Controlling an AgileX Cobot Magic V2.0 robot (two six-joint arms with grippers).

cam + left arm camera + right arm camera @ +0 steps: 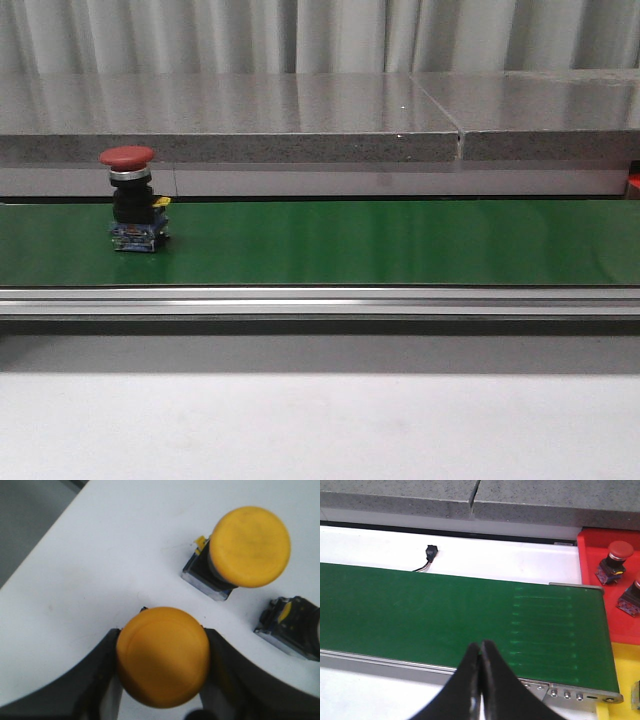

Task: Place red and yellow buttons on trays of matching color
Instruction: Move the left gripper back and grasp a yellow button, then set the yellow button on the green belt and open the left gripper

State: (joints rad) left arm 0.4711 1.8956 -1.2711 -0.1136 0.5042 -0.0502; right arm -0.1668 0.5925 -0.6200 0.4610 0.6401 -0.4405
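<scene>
You have the task partly done, as far as these views show. In the right wrist view the red tray (pixel 590 580) already carries two red-capped buttons: one red button (pixel 615 560) near its far edge and a second (pixel 631 596) cut off by the frame. A strip of the yellow tray (pixel 625 680) shows next to the red one at the conveyor belt's (pixel 445 615) end.

Your left gripper (pixel 162 665) is clamped on a yellow button (pixel 162 662), one finger against each side of its body under the cap. It sits just over a white surface (pixel 100 570) where another yellow button (pixel 247 547) stands upright and a third switch body (pixel 292 627) stands beside it; I cannot tell whether that surface is the yellow tray or the table, so judge for yourself whether this one still needs carrying.

Your right gripper (pixel 481 680) is closed with nothing between its fingers, hovering over the belt's near edge.

What is plainly left is the red mushroom button (pixel 131 198) standing upright toward the left end of the green belt in the front view. It has a broad red domed cap, a silver collar, a black barrel and a blue and yellow contact block at its base, which looks top-heavy
</scene>
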